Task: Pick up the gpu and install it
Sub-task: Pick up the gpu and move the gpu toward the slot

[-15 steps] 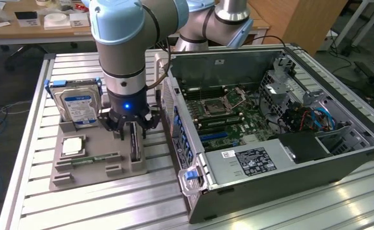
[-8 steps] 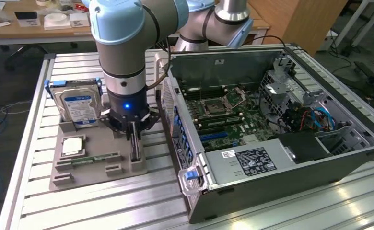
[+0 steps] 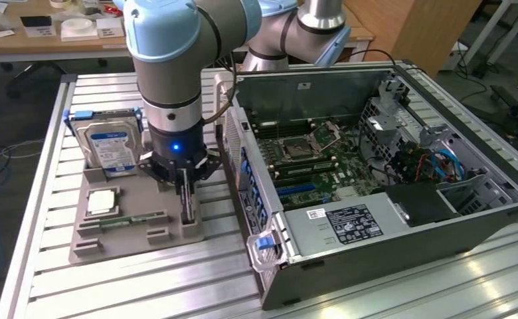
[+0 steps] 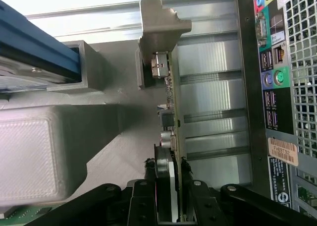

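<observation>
While claw (image 4: 167,167) grips gpu (image 4: 174,122), standing on edge, long axis level

Arm (image 3: 172,63): grey metallic tube links, pale blue rounded joint caps (image 3: 157,26). Above gripper (image 3: 187,203): black wrist ring (image 3: 172,141), small blue light (image 3: 176,147) lit. Thin black cable (image 3: 227,93) above gripper. Gripper matt black, angular linkage bars, round pivot screws (image 4: 110,189), two narrow fingers (image 4: 151,191).

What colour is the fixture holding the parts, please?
The fixture is grey, clearest in the exterior view.
</observation>
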`<action>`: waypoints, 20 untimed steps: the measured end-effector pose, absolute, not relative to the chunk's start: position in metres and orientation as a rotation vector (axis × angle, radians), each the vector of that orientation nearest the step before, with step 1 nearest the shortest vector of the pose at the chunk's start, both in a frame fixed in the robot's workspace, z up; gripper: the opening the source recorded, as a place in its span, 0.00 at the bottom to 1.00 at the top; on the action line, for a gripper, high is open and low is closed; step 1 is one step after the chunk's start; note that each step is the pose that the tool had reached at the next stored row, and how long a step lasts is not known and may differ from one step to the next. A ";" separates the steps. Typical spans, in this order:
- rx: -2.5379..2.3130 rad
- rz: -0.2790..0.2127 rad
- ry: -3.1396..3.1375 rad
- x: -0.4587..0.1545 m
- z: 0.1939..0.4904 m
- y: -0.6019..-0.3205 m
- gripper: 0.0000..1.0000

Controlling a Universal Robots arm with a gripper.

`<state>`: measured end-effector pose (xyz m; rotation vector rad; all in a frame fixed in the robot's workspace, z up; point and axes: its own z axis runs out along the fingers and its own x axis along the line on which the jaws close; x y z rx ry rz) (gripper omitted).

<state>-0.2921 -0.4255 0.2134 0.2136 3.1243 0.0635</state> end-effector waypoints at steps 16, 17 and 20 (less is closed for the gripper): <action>0.213 0.072 3.125 -0.292 0.279 -0.425 0.29; 0.213 0.073 3.125 -0.292 0.283 -0.425 0.29; 0.213 0.073 3.124 -0.292 0.284 -0.425 0.29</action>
